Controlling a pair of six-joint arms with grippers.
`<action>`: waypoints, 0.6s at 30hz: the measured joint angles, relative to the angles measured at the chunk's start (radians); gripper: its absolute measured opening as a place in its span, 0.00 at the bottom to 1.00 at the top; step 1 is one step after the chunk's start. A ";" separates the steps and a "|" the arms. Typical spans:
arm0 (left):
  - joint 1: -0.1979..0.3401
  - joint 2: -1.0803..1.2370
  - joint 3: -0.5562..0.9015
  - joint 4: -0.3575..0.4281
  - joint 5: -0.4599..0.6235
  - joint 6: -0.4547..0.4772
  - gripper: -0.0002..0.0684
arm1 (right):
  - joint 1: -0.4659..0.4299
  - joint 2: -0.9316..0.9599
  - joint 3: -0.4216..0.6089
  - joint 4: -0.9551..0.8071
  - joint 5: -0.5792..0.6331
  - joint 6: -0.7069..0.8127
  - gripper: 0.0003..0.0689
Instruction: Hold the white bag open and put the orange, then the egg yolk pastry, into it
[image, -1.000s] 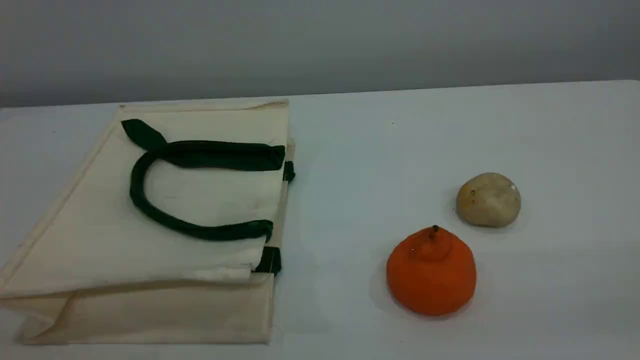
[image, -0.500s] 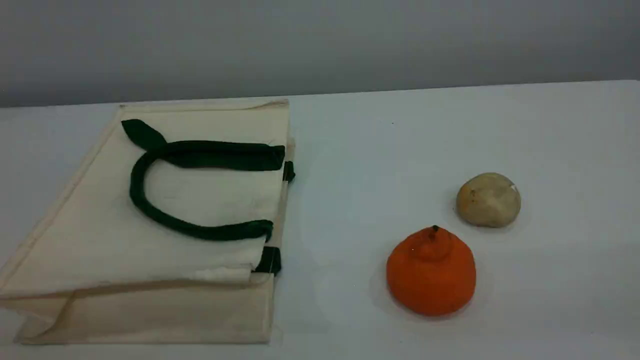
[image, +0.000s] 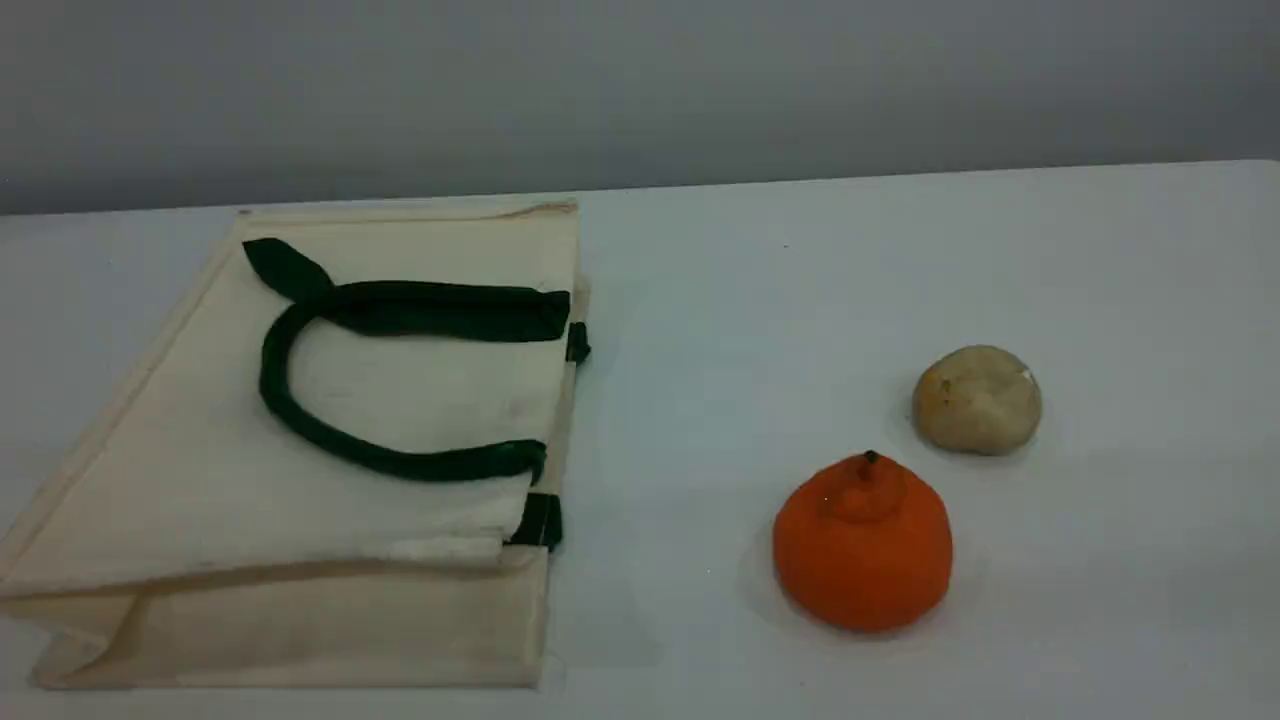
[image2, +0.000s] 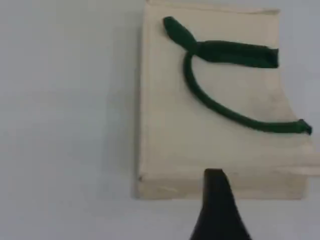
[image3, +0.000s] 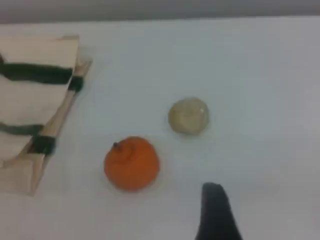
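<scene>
The white bag (image: 200, 520) lies flat on the left of the table, its mouth toward the right and a dark green handle (image: 300, 420) looped on top. To the right, the orange (image: 862, 545) sits upright with its stem up, and the egg yolk pastry (image: 977, 400) rests just behind it. Neither arm appears in the scene view. One black fingertip (image2: 216, 186) of my left gripper hovers over the bag (image2: 210, 140) near its lower edge. One black fingertip (image3: 214, 200) of my right gripper hangs above the table, right of the orange (image3: 132, 164) and below the pastry (image3: 188, 116). Nothing is held.
The pale table (image: 760, 300) ends at a far edge against a grey wall (image: 640, 90). A bare strip of table separates the bag's mouth from the two foods.
</scene>
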 joint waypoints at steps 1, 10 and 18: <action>0.000 0.029 -0.005 -0.010 -0.012 0.015 0.62 | 0.000 0.023 0.000 0.025 -0.025 -0.007 0.59; 0.000 0.256 -0.042 -0.082 -0.124 0.063 0.62 | 0.000 0.197 0.000 0.211 -0.280 -0.114 0.59; 0.000 0.437 -0.114 -0.093 -0.169 0.080 0.62 | 0.000 0.415 0.000 0.363 -0.419 -0.248 0.59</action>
